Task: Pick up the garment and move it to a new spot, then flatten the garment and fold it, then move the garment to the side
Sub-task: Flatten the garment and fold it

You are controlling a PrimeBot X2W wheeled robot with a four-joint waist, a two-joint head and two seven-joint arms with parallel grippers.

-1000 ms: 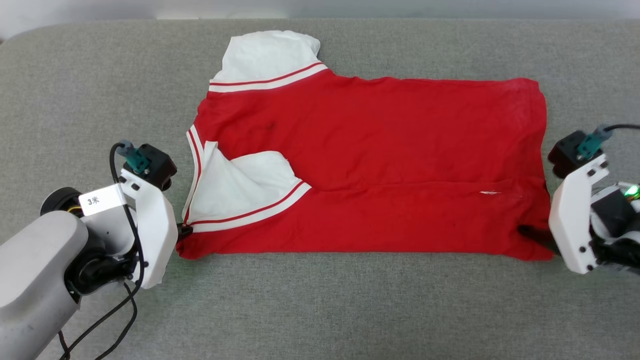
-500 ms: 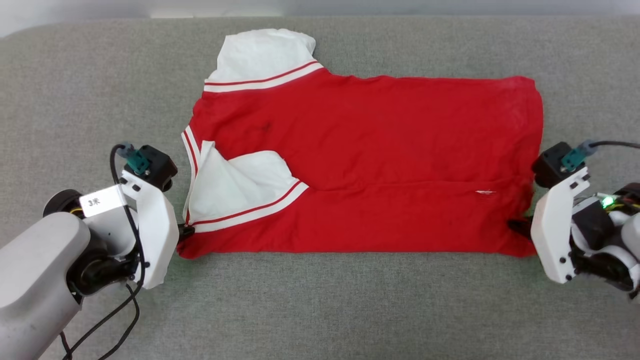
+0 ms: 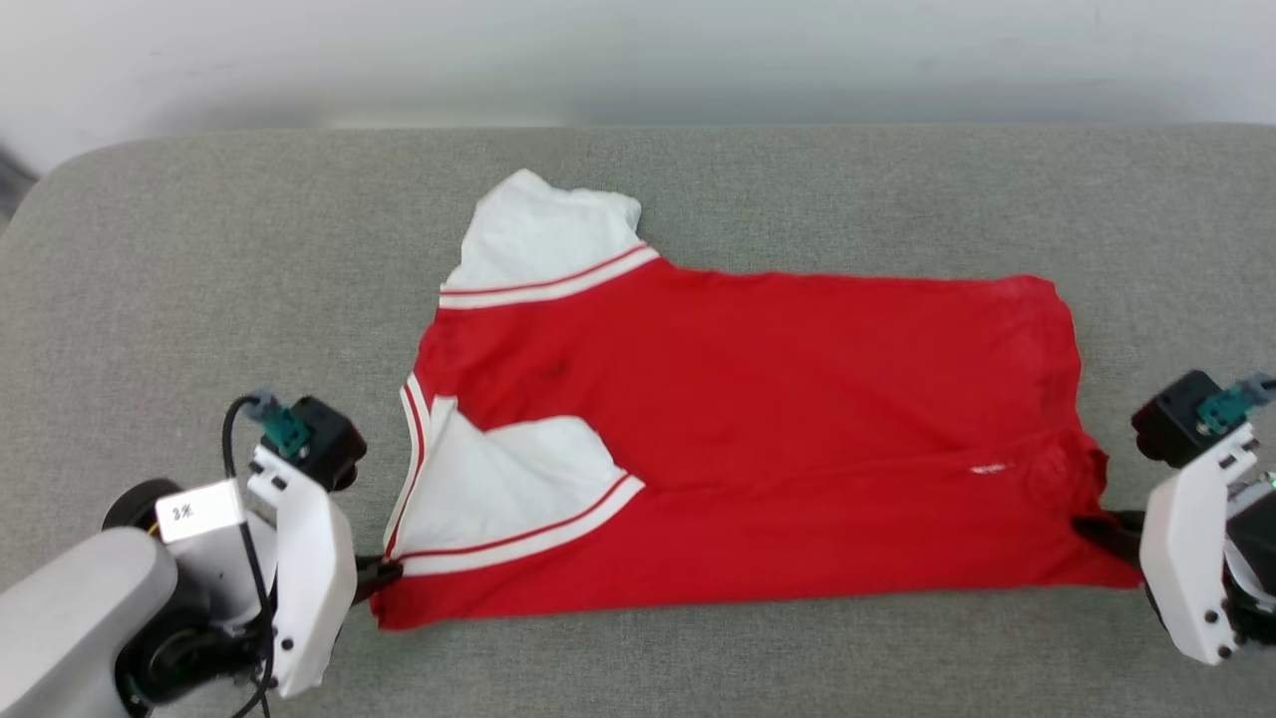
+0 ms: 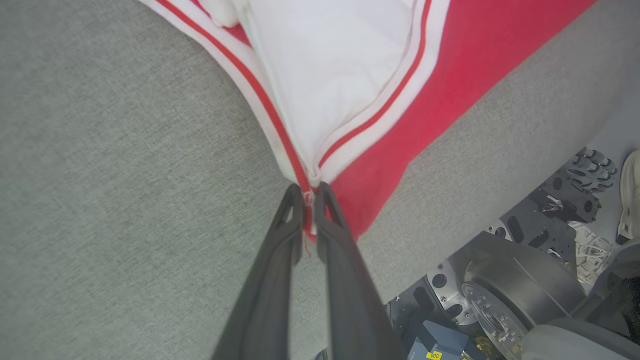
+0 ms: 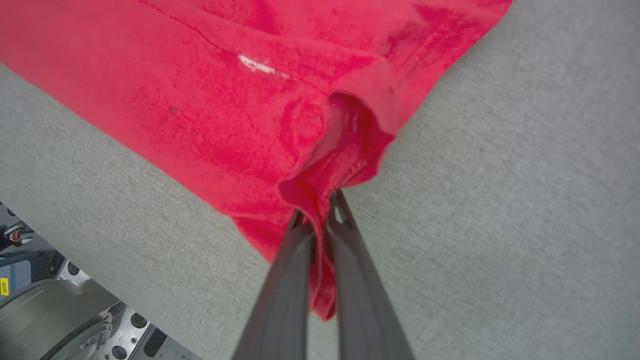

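though mostly flat, garment (image 3: 758,399) ends tight in both jaws

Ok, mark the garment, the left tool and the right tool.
garment (image 3: 778,399), head view, middle of the red body.
left tool (image 4: 310,190), left wrist view, between its fingertips, shut on the striped corner.
right tool (image 5: 320,207), right wrist view, between its fingertips, shut on the red hem.

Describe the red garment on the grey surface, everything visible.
The garment is a red shirt of soft knit with white sleeves and red-and-white striped trim. It lies spread, mostly flat, on the grey surface, its far sleeve sticking out, its near sleeve folded onto the body. The left gripper pinches the near corner by the trim; the right gripper pinches the bunched hem corner.
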